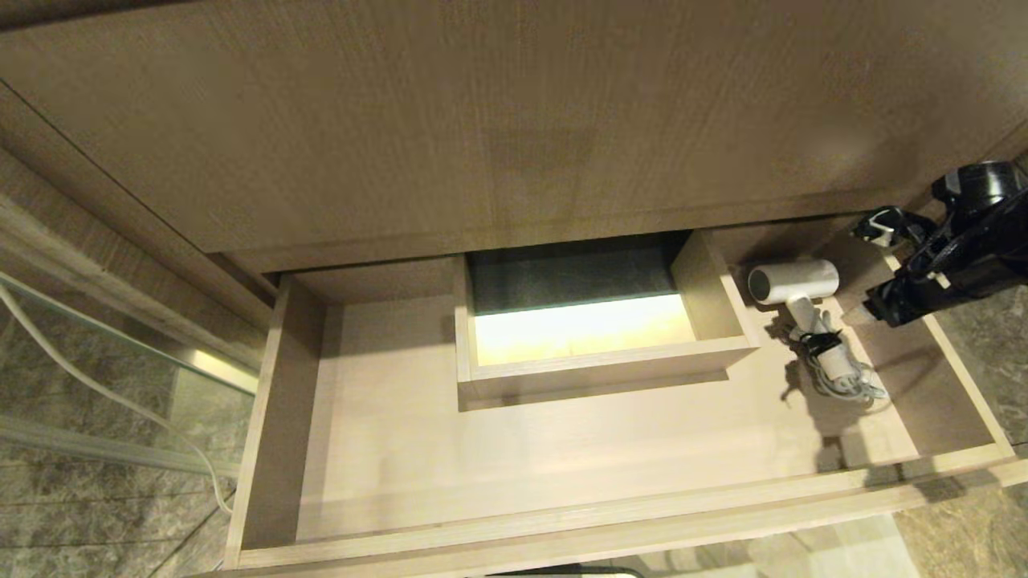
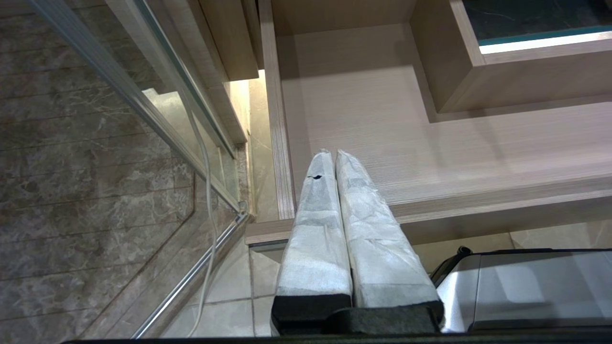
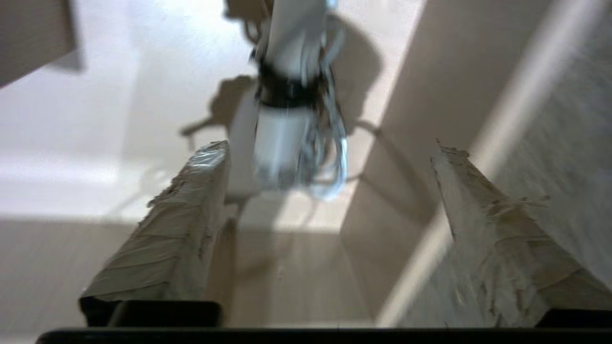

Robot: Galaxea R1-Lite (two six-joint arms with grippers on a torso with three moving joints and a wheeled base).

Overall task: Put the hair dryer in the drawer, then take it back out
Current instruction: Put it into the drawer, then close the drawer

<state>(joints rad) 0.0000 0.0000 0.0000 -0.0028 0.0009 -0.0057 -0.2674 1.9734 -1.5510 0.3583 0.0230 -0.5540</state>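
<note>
The hair dryer (image 1: 795, 282) lay on the floor of the open drawer (image 1: 562, 514), in its right part beside the boxed cut-out (image 1: 707, 289), handle and bundled cord (image 1: 835, 373) toward the front. The right gripper (image 1: 879, 269) hung over the drawer's right wall, its taped fingers (image 3: 177, 229) spread apart and holding nothing. The left gripper (image 2: 332, 155) sat near the drawer's front left corner, fingers pressed together.

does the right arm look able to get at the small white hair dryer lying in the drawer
Probably yes: the right tool hangs open just above the small white hair dryer, with nothing between them inside the light wood drawer.
</note>
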